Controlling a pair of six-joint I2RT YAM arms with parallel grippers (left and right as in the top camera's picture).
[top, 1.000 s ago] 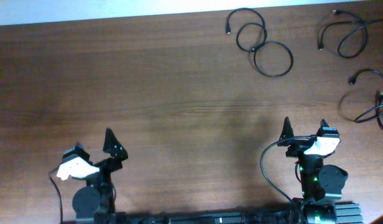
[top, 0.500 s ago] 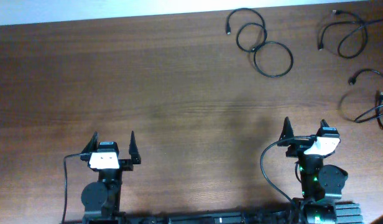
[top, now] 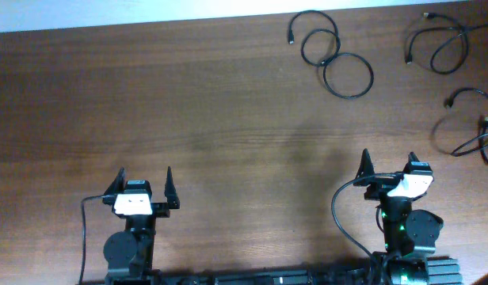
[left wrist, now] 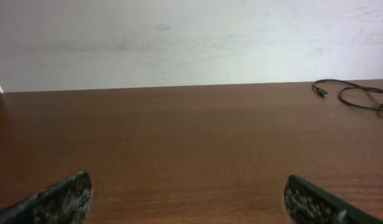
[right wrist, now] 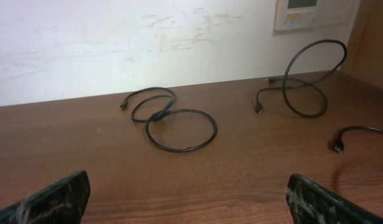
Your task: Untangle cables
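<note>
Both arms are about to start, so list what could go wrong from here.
1. The coiled cable has overlapping loops, so lifting one loop may drag the whole coil along.
2. The far right cable runs past the picture's edge, so a pull could snag an unseen part.
3. All cables lie right of the open left pincer. Reaching across may crowd the open right pincer.

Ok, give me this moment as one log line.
left gripper: open, empty | right gripper: open, empty | cables: far side of table, none grasped | both arms at near edge
</note>
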